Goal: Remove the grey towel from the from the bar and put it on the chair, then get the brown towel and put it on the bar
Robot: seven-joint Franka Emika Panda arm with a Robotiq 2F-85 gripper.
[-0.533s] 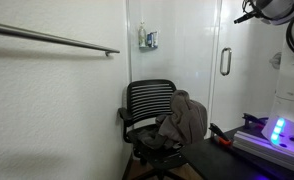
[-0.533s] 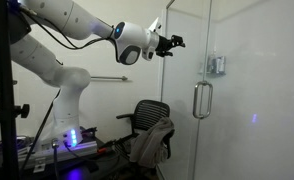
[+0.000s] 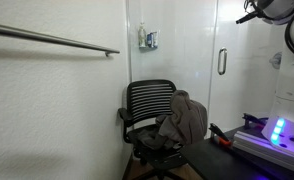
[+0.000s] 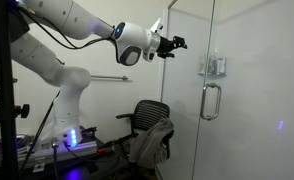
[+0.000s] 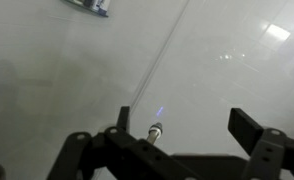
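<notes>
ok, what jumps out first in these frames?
The big white arm stretches high across an exterior view, its jaws open and empty close to the glass door. Below, a towel lies draped over the black mesh chair in the corner. The long wall bar hangs bare.

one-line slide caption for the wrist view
Open, empty pincer facing a glossy white wall crossed by a thin diagonal seam.
</notes>
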